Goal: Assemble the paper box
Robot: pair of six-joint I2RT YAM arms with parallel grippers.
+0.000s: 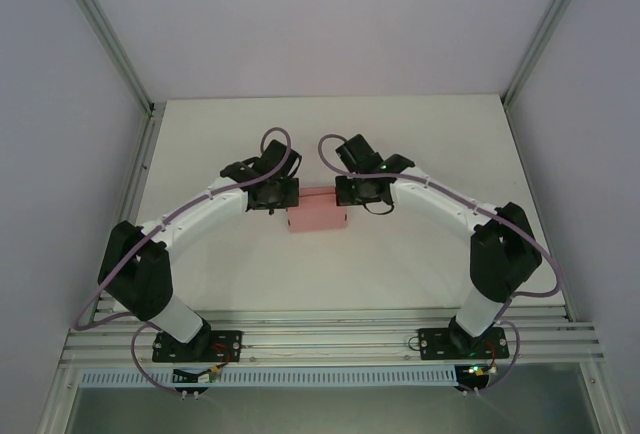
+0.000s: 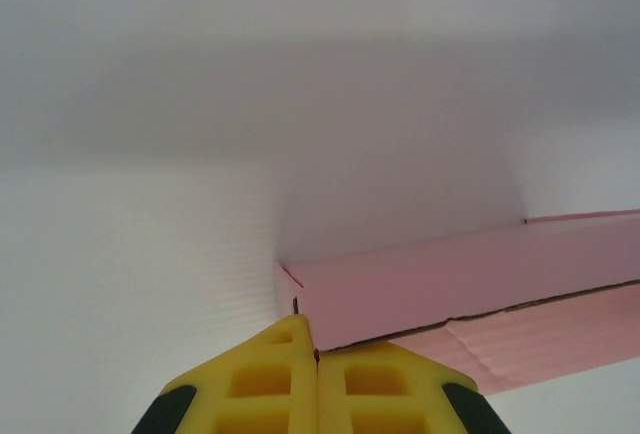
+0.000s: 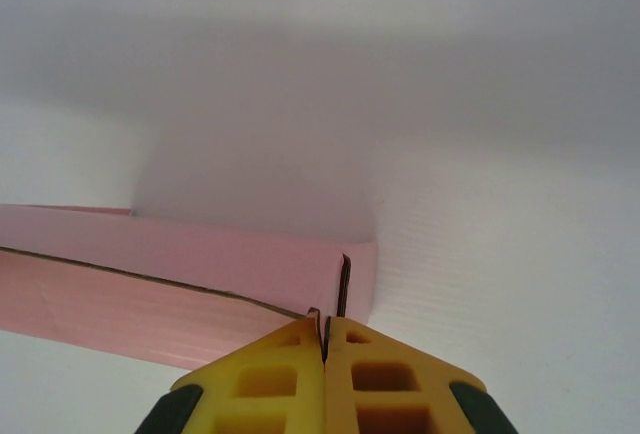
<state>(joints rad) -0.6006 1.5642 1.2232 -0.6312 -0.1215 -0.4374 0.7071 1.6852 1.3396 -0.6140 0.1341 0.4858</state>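
The paper box (image 1: 318, 218) is a low pink rectangular box lying on the white table, between the two wrists. My left gripper (image 1: 274, 193) is at its left end and my right gripper (image 1: 360, 190) at its right end. In the left wrist view the yellow fingers (image 2: 262, 379) are pressed together at the gripper tip (image 2: 313, 340), right on the box corner (image 2: 450, 284), with a sliver of card in the seam. In the right wrist view the gripper (image 3: 325, 322) is shut on a thin card edge at the end of the box (image 3: 150, 274).
White panels wall the table on the left, right and back. An aluminium rail (image 1: 330, 339) runs along the near edge, carrying both arm bases. Bare white tabletop (image 1: 330, 134) lies behind the box and in front of it.
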